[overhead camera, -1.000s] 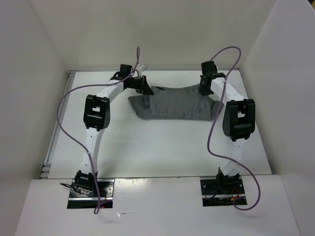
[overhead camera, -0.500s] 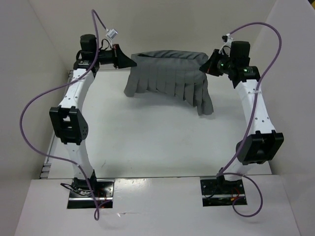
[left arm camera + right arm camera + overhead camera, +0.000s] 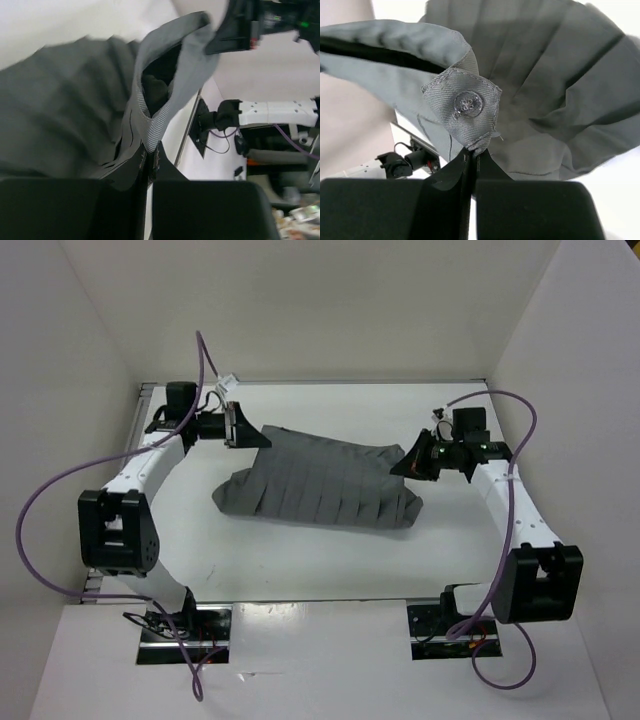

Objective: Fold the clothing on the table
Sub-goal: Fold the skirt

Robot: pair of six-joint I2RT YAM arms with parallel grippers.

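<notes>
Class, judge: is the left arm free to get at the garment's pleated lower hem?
Probably not yet: the left pincer is shut on the clothing's top corner; nothing else blocks the hem.

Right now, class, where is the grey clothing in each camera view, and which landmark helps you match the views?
Top external: clothing in the centre of the picture.
Left wrist: clothing fills the left and centre, its edge pinched at bottom centre.
Right wrist: clothing fills the upper picture, its button tab pinched.
Landmark: the right gripper, top right in the left wrist view, bottom centre in its own.
</notes>
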